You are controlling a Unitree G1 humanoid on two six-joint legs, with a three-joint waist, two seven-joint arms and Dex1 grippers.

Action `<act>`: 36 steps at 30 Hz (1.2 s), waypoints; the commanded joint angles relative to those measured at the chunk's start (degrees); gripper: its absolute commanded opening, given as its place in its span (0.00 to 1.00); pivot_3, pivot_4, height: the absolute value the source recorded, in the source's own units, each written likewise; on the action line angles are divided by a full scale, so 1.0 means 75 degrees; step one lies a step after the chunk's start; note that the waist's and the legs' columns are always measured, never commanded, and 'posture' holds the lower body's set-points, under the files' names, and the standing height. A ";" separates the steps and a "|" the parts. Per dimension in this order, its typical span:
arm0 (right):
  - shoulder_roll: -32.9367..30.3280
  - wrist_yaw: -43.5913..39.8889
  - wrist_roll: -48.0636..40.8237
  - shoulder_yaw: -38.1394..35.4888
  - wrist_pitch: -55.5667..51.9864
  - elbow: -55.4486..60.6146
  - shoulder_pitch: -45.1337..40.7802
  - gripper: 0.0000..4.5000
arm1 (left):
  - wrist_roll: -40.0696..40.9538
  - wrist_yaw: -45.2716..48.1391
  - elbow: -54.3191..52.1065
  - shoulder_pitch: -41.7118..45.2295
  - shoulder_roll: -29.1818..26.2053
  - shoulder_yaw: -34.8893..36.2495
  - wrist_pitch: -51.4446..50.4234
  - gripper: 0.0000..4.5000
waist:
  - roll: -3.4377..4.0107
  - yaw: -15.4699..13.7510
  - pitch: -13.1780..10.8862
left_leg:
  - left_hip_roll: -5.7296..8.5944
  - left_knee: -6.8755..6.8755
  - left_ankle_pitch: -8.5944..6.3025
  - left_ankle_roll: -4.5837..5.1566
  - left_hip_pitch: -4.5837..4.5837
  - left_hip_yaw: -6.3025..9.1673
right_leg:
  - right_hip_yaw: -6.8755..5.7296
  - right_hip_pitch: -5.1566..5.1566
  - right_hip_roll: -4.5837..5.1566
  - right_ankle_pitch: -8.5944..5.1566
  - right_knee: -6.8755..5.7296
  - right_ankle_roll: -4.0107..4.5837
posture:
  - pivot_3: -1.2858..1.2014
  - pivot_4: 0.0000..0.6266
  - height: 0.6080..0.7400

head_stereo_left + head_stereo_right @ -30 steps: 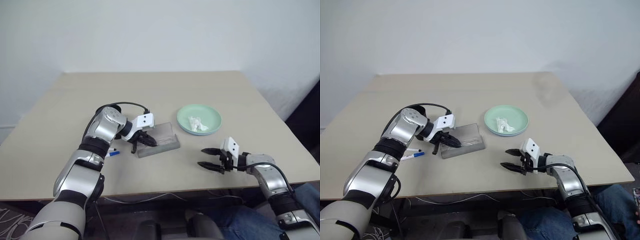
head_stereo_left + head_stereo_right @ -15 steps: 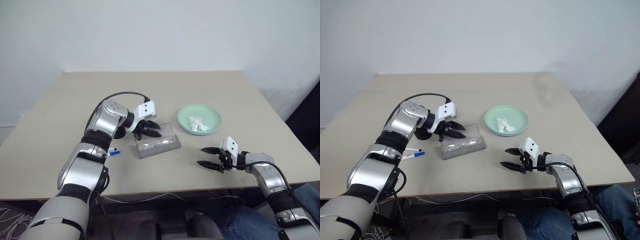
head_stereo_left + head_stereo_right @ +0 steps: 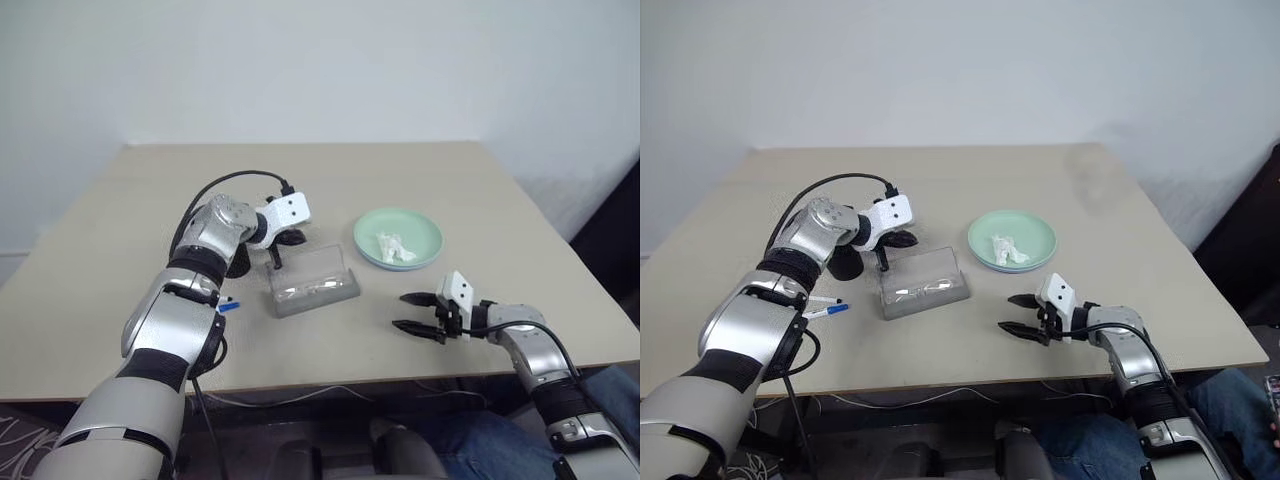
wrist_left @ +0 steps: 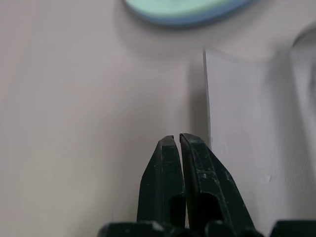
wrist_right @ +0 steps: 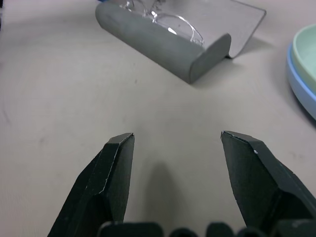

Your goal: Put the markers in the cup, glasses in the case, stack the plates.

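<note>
Two plates, mint green on light blue (image 3: 398, 240), sat stacked. Clear glasses (image 5: 168, 19) lay inside the open grey felt case (image 3: 314, 283). Left gripper (image 3: 276, 262), fingers together, likely must push the lid shut. Right gripper (image 3: 408, 312) waited with fingers apart.

The grey case (image 3: 313, 281) is lying open mid-table, lid tilted back, with the clear glasses (image 5: 163, 19) resting inside. To its right, the mint green plate (image 3: 398, 238) is sitting stacked on the light blue plate (image 5: 298, 86). The blue-capped marker (image 3: 827, 311) is lying left of the case.
</note>
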State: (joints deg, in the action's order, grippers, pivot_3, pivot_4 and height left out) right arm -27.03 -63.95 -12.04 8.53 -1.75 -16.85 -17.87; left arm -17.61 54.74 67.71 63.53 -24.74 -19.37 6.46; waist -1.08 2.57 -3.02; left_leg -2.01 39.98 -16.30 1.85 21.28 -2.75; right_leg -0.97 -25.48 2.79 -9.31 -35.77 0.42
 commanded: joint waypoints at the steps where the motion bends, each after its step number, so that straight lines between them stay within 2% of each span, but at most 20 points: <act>1: -0.0014 -0.0004 -0.0350 -0.0280 -0.0073 0.0577 -0.0248 0.68 | -0.0333 -0.0295 0.0085 -0.0030 0.0017 -0.0192 0.0360 0.01 | 0.0000 0.0000 0.0000 | 0.0000 0.0000 0.0000 0.0000 0.0003 0.0001 | -0.0001 -0.0002 0.0000 0.0000 0.0001 0.0000 | 0.52 0.00 0.86; 7: -0.0047 0.0027 -0.0358 -0.0291 -0.0099 0.0647 -0.0248 0.68 | -0.0580 -0.0157 0.0228 -0.0189 0.0047 -0.0358 0.0540 0.01 | -0.0004 0.0000 0.0003 | 0.0000 0.0000 0.0000 0.0000 0.0009 0.0006 | -0.0009 -0.0003 0.0001 0.0000 0.0001 0.0000 | 0.52 0.00 0.86; 13: -0.0038 0.0027 -0.0329 -0.0287 -0.0021 0.0549 -0.0191 0.68 | 0.0184 0.1244 -0.0075 -0.0159 0.0001 0.0279 0.0155 0.01 | -0.0001 0.0002 0.0005 | 0.0000 0.0000 -0.0001 0.0000 0.0008 0.0003 | -0.0007 -0.0003 0.0002 -0.0001 0.0002 0.0000 | 0.52 0.00 0.86; 21: 0.0027 -0.0002 -0.0301 -0.0246 0.0046 0.0365 -0.0277 0.68 | 0.0769 0.2173 -0.0620 -0.0095 -0.0177 0.0727 -0.0245 0.01 | -0.0003 0.0001 0.0004 | 0.0002 0.0019 -0.0001 0.0001 0.0027 0.0011 | -0.0016 -0.0008 0.0005 0.0000 0.0000 0.0001 | 0.52 0.00 0.86; 29: 0.0043 -0.0016 -0.0271 -0.0237 0.0123 0.0267 -0.0335 0.68 | 0.1217 0.3448 -0.2591 -0.1194 -0.0367 0.0594 -0.0837 0.01 | -0.0001 0.0006 0.0005 | 0.0001 0.0018 -0.0001 0.0001 0.0027 0.0011 | -0.0013 -0.0010 0.0004 0.0000 -0.0003 0.0001 | 0.52 0.00 0.86; 36: 0.0041 -0.0032 -0.0255 -0.0219 0.0148 0.0236 -0.0363 0.68 | 0.1149 0.3664 -0.4266 -0.2251 -0.0677 0.0325 -0.1375 0.01 | -0.0001 0.0001 0.0006 | 0.0000 0.0023 -0.0001 0.0002 0.0027 0.0012 | -0.0012 -0.0008 0.0004 0.0000 -0.0005 0.0002 | 0.52 0.00 0.86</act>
State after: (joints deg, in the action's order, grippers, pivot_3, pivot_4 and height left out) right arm -26.48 -63.96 -13.35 7.97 -1.66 -15.60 -19.28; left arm -9.16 81.71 38.67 47.10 -28.99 -16.09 -3.34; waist -1.09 2.58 -2.98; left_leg -2.01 40.15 -16.30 1.86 21.48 -2.65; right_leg -1.06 -25.53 2.82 -9.31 -35.80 0.43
